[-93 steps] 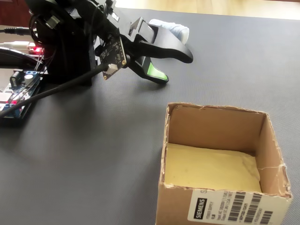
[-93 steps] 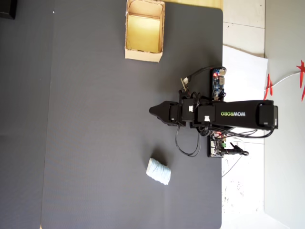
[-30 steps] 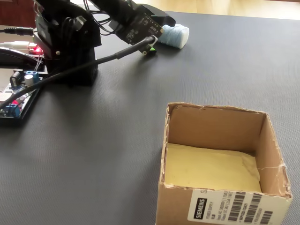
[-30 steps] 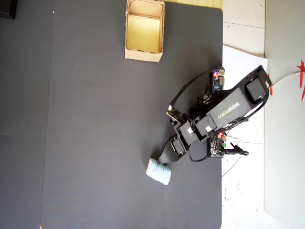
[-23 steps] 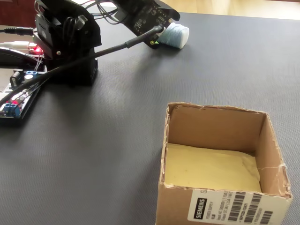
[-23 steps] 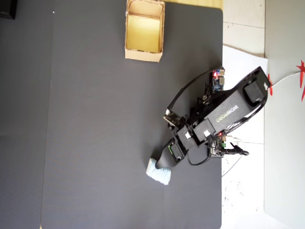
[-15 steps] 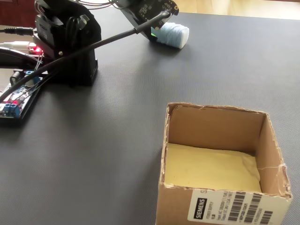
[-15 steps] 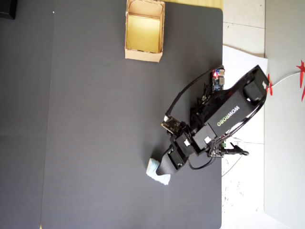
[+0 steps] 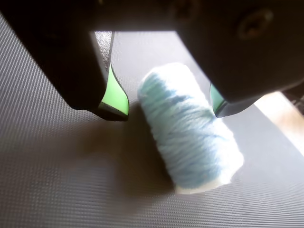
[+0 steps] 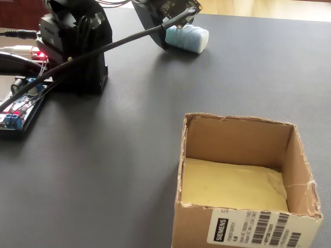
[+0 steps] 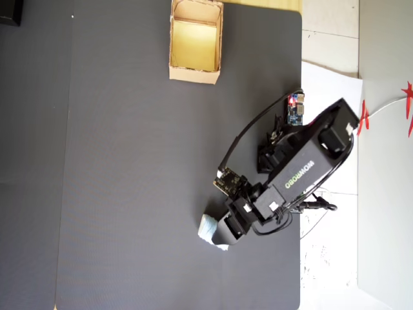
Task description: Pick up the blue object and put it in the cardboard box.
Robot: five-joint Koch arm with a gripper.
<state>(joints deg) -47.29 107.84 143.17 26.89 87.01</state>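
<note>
The blue object (image 9: 190, 137) is a pale blue, ribbed, rounded lump lying on the dark mat. In the wrist view my gripper (image 9: 168, 108) is open and straddles its far end, one green-padded finger (image 9: 115, 97) to its left with a gap, the other (image 9: 217, 100) close against its right side. The fixed view shows the blue object (image 10: 187, 37) at the far edge, partly behind the gripper (image 10: 166, 36). From overhead, the blue object (image 11: 207, 227) peeks out under the gripper (image 11: 218, 232). The cardboard box (image 10: 235, 123) stands open, yellowish inside, far from the arm (image 11: 193, 73).
The arm's black base (image 10: 77, 46) and a circuit board with cables (image 10: 18, 103) sit at the left of the fixed view. The dark mat's edge (image 11: 301, 97) runs beside the base, with white surface beyond.
</note>
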